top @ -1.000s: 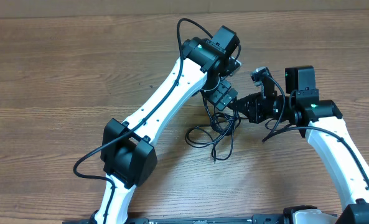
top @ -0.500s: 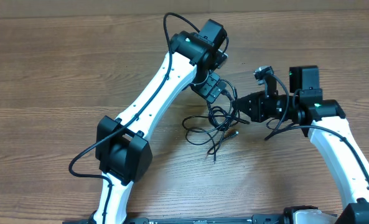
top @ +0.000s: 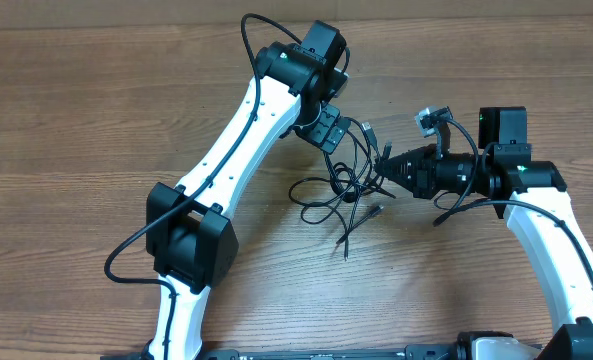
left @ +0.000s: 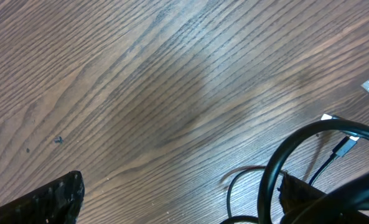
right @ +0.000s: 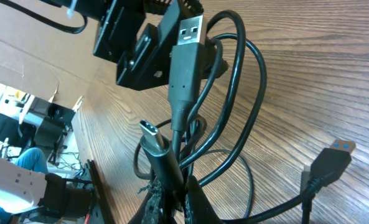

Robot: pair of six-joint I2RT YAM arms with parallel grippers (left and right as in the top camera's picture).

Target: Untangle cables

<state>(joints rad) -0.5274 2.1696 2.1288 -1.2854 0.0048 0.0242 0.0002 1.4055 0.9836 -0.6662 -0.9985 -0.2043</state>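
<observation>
Evidently the right claw (top: 385,168) pinches the cables (top: 338,192) near the middle of the table (top: 76,120) to anchor the knot, while the left claw (top: 327,130) hangs spread just beyond, toward the far edge, seemingly ready to draw a loop free.

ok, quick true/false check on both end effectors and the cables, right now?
1. The right end effector is shut on the cables. True.
2. The left end effector is shut on a plug. False: it is open, with bare table between its fingers.
3. The cables lie apart in straight lines. False: they loop together in one tangle.
4. A blue-tipped plug shows in the right wrist view. True.
</observation>
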